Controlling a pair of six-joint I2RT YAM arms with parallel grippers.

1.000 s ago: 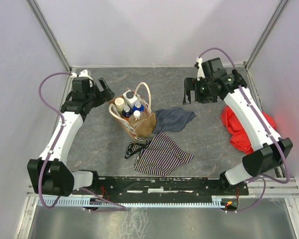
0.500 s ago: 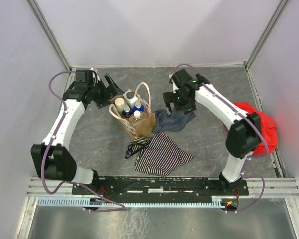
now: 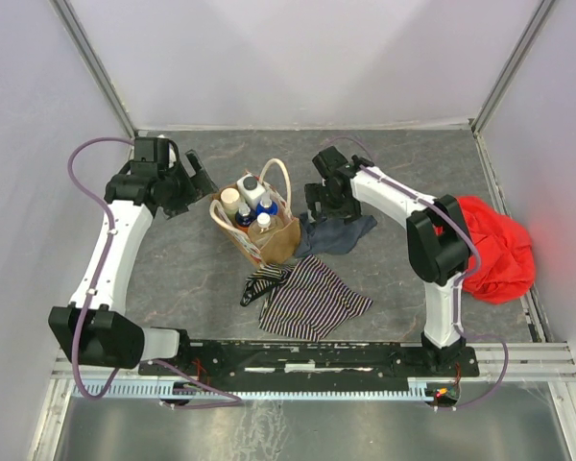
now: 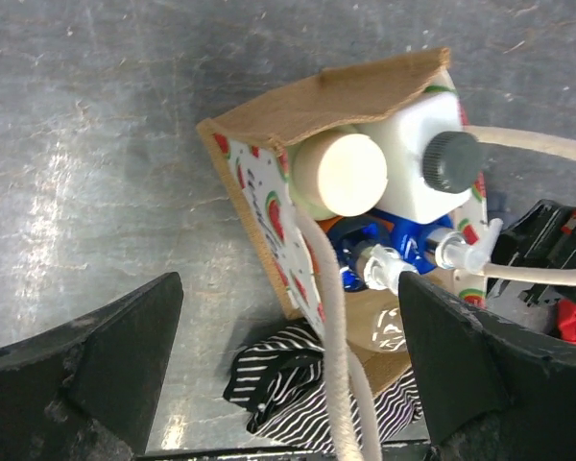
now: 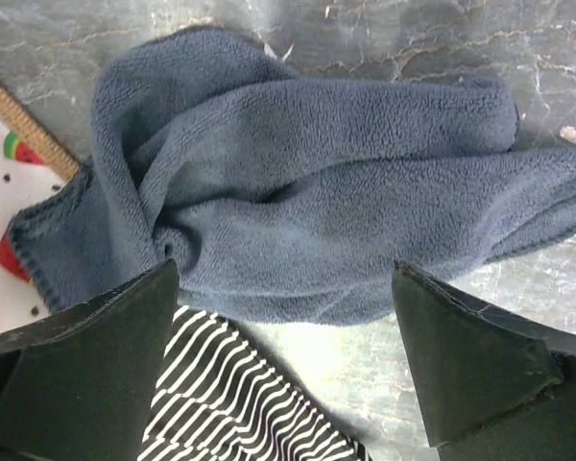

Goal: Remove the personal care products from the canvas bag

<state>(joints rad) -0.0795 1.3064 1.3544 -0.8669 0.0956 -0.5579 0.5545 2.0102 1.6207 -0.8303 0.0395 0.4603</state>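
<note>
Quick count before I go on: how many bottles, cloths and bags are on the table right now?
Bottles, all in the bag: 5
Cloths: 3 (blue-grey cloth, red cloth, striped cloth)
Bags: 1
Total: 9

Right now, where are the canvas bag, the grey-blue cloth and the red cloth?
canvas bag (image 3: 281, 242): top view, on its tan side wall.
grey-blue cloth (image 5: 307, 192): right wrist view, on its bunched middle.
red cloth (image 3: 504, 254): top view, on the middle of the heap.
</note>
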